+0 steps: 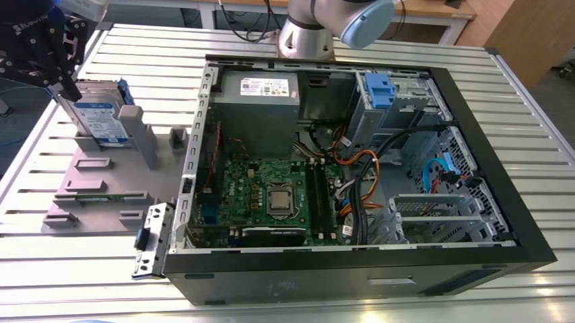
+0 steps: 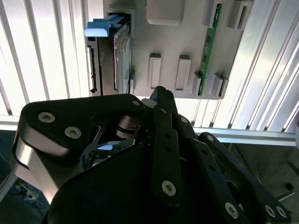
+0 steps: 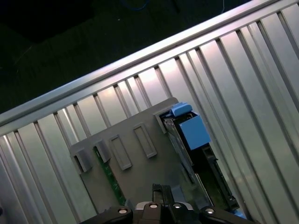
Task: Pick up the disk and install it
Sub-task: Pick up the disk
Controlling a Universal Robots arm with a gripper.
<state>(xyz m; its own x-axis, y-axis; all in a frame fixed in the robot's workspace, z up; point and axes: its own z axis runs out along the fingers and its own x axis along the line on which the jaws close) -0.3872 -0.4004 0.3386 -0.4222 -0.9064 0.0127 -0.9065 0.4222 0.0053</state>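
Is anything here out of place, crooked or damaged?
Nothing looks spilled or broken. The disk stands on edge in the grey holder, outside the open computer case; a metal bracket juts from the case's corner near the holder.

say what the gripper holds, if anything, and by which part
Nothing. The gripper is at the top edge of the disk, which stands on edge in the grey holder; there is no hold on it.

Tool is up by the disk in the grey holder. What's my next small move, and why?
Probably ease the tool down and centre it over the top edge of the disk. The disk stands upright in the grey holder outside the computer case, and the tool sits beside its upper corner; nothing is grasped.
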